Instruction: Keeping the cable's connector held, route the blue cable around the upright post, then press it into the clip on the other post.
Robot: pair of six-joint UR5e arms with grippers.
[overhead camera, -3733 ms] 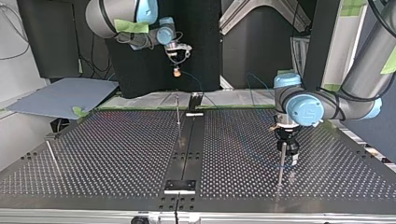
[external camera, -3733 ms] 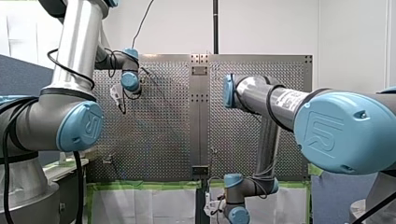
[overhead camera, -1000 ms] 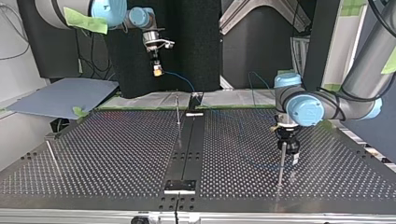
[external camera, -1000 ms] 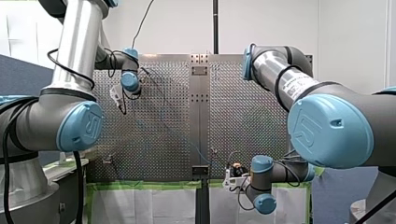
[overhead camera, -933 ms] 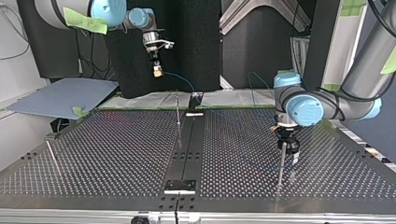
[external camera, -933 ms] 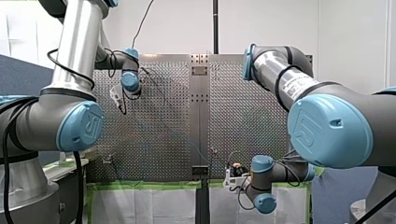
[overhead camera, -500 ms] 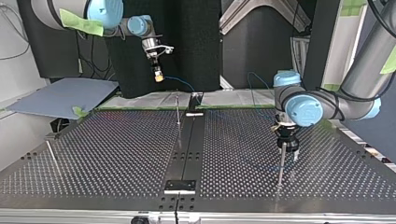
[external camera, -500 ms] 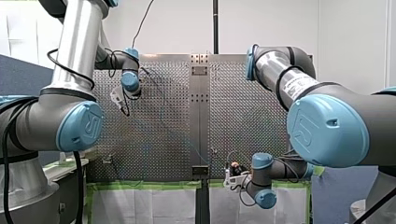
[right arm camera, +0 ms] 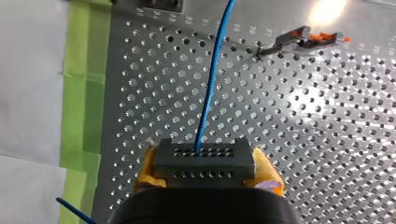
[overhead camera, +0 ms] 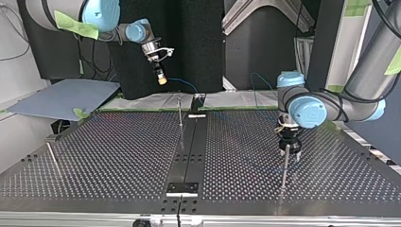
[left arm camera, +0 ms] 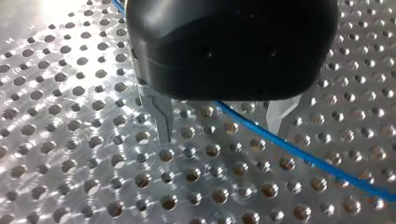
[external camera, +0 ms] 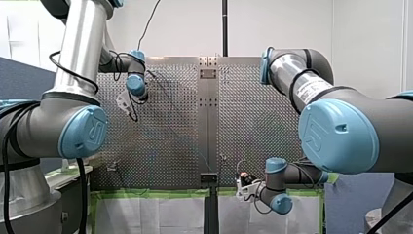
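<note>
With the right gripper clamped on the connector and the blue cable running straight ahead of it, a hard tug could whip the line out from between the left gripper's spread fingers (nothing pinches it there).

i am looking at a perforated table of bare polished metal that is throwing back bright glare, edged by matt green tape and a dull white sheet, paper or cloth i cannot tell. the blue cable is showing a smooth, slightly glossy plastic jacket, and the connector is looking like matt dark grey plastic against the soft-looking yellow pads of my right gripper. my left gripper is showing a smooth black plastic shell with a faint sheen and bare grey metal fingers.
</note>
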